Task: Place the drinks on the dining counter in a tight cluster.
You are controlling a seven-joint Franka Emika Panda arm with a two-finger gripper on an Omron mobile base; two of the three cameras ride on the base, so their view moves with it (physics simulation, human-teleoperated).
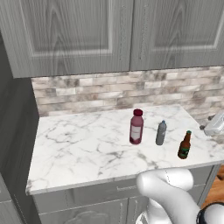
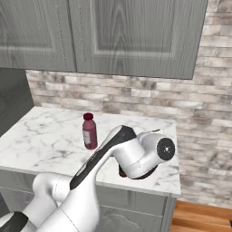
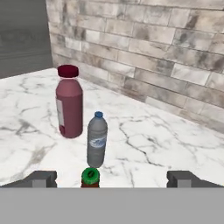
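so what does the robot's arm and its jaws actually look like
The arm is glossy white with rounded, tube-like links and bulbous joints. A dark strip runs along the upper side of one link, and a joint ends in a round grey cap with a small light centre. In the hand view, the gripper shows two small, blocky dark grey fingertips. No cables or markings show.

Surface (image 1: 87, 144): polished white marble, grey veining. Backsplash (image 1: 109, 92): rough matt brick. Cabinets (image 1: 78, 35): matt grey wood grain. Red bottle (image 3: 69, 103), grey-blue bottle (image 3: 96, 141): smooth plastic look. Beer bottle (image 1: 184, 145): dark, glossy glass look.
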